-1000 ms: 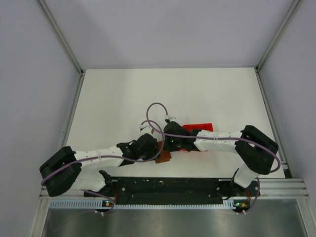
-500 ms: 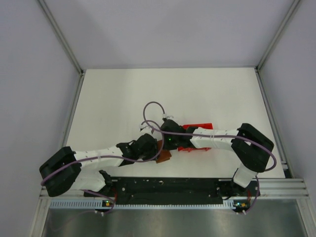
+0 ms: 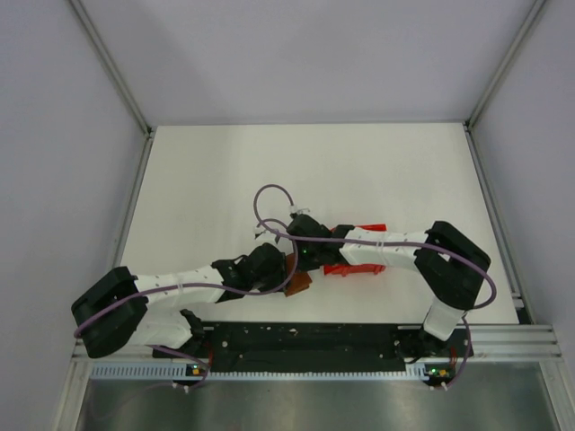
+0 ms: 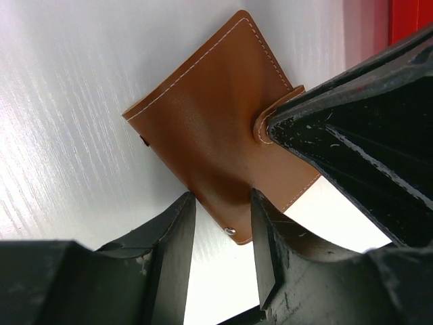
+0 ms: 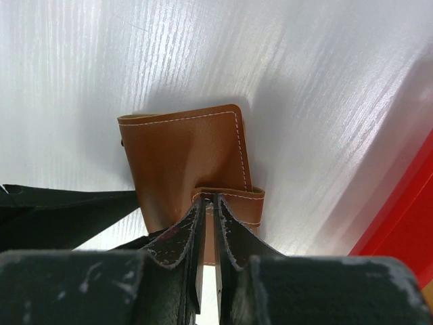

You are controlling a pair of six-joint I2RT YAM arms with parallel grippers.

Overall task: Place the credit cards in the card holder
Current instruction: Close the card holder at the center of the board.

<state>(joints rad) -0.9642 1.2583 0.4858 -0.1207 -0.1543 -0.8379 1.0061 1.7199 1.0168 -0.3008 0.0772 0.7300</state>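
Observation:
The card holder (image 3: 301, 285) is a brown leather wallet lying closed on the white table just in front of the arm bases. It fills the left wrist view (image 4: 203, 122) and shows in the right wrist view (image 5: 183, 156). My right gripper (image 5: 210, 198) is shut on the wallet's closure strap (image 5: 233, 203), with its fingertips at the strap's edge. My left gripper (image 4: 221, 198) is open and straddles the wallet's near corner by a metal snap (image 4: 231, 231). In the top view the two grippers meet over the wallet, the left (image 3: 286, 275) and the right (image 3: 299, 268). No credit cards are in view.
A small red plastic open box (image 3: 358, 268) stands just right of the wallet, partly under the right arm. It shows at the edge of the left wrist view (image 4: 409, 17) and the right wrist view (image 5: 406, 223). Purple cables loop above both wrists.
The right arm has moved only slightly, and its wrist sits a little further left. The left arm and the wallet have stayed in place.

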